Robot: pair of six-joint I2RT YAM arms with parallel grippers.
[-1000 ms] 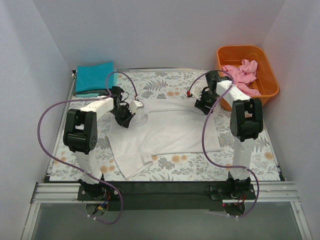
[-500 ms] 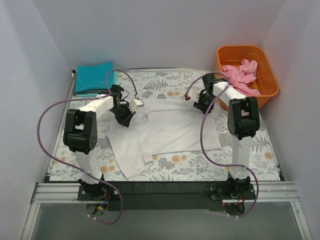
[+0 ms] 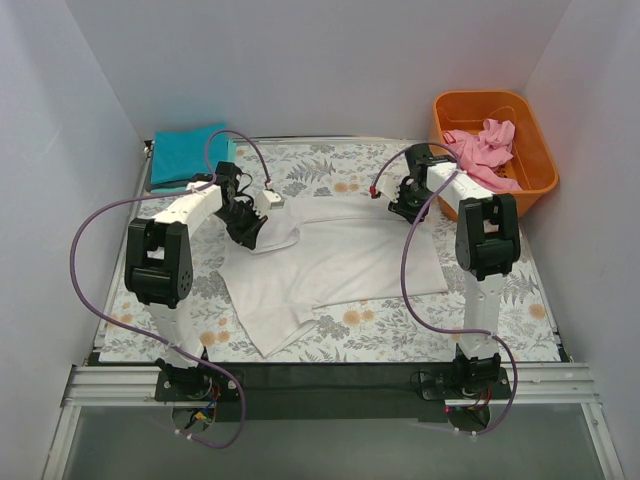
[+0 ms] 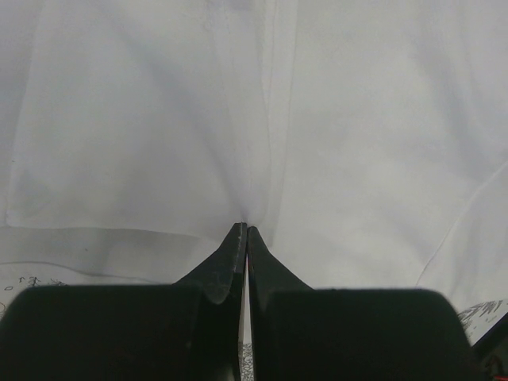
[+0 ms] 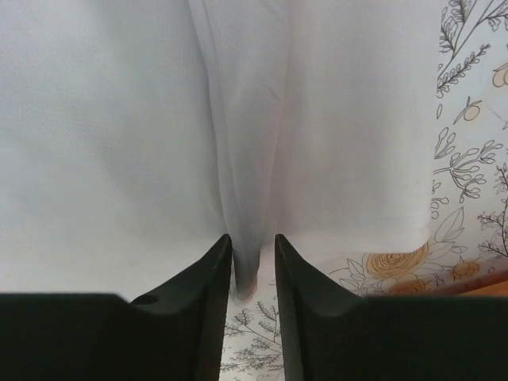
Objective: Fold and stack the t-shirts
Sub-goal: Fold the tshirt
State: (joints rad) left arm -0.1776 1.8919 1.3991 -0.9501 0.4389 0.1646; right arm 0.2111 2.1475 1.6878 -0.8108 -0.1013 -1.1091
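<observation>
The white t-shirt point(image 3: 335, 262) lies spread on the floral table, with one sleeve toward the near left. My left gripper point(image 3: 251, 222) is at the shirt's far left edge. Its jaws are shut on a pinch of white cloth point(image 4: 262, 143) in the left wrist view point(image 4: 244, 229). My right gripper point(image 3: 405, 206) is at the shirt's far right corner. Its jaws point(image 5: 253, 238) stand slightly apart around a loose fold of white cloth point(image 5: 246, 159). The teal shirt point(image 3: 187, 156) lies folded at the far left. The pink shirt point(image 3: 486, 148) is crumpled in the orange tub point(image 3: 536, 160).
The orange tub stands at the far right beside the right arm. The floral table cover point(image 3: 350, 180) shows beyond the shirt and at its near edge point(image 3: 400, 335). White walls close in on three sides. Purple cables loop over both arms.
The left gripper has moved a little upward, the right one has barely moved. The white shirt's far edge lies about as before.
</observation>
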